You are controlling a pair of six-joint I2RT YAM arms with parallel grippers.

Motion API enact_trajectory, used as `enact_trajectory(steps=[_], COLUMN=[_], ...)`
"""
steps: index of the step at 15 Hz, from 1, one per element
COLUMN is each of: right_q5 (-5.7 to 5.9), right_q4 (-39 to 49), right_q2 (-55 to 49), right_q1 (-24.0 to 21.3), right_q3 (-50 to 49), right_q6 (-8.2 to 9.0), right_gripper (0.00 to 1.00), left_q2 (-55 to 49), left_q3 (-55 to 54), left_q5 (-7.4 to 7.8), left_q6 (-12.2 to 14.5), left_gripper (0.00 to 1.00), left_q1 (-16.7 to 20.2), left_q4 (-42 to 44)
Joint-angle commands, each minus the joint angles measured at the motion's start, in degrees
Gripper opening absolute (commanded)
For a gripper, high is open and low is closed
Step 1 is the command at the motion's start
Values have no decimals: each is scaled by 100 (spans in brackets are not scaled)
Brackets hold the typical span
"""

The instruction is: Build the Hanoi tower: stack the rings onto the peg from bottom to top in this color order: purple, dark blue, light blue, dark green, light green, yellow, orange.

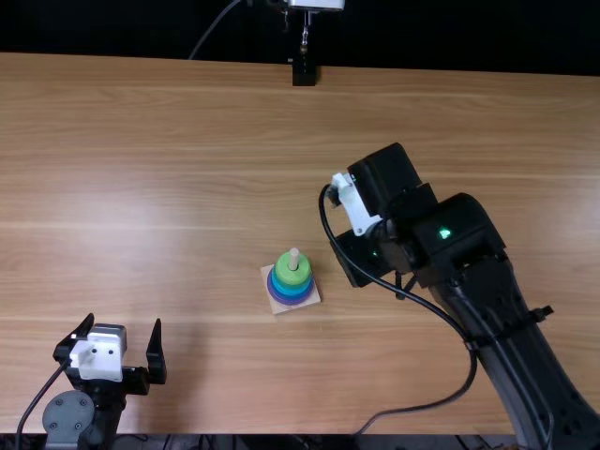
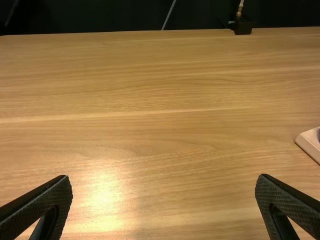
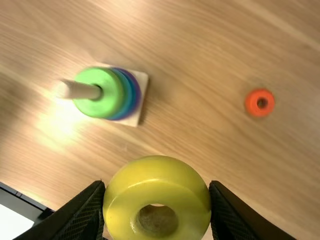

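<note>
a lab: 2 robot arms (image 1: 502, 319)

Black arms (image 1: 492, 305), white plates (image 1: 97, 358), looping cable (image 1: 472, 360)

You are facing a light brown bench (image 1: 187, 141), its grain running crosswise; glare (image 2: 103, 196) is shining on it. Beyond its far edge, a pale cable (image 2: 169, 14) is crossing the black backdrop (image 1: 103, 26).

Stacked rings (image 1: 292, 275) sit around a peg (image 1: 293, 258) on a base (image 1: 278, 307) on the table (image 1: 141, 141). Left of them, nearer the front edge: left gripper (image 1: 124, 328). Right: right gripper (image 1: 361, 258), a held ring (image 3: 157, 182) between its fingers. A loose ring (image 3: 260, 103) lies well apart.
</note>
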Motion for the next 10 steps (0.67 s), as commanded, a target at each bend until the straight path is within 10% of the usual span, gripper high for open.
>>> enact_trajectory(steps=[1, 10], right_q5=[-37, -37], right_q4=[-12, 83], right_q2=[252, 1034], right_q1=[146, 612], right_q3=[283, 872], right_q6=[10, 31], right_gripper=[0, 0], left_q2=[-67, -67], left_q3=[-644, -644], left_q5=[28, 28], left_q6=[-34, -34], left_gripper=[100, 100], left_q1=[-45, -45], left_q4=[-445, -445])
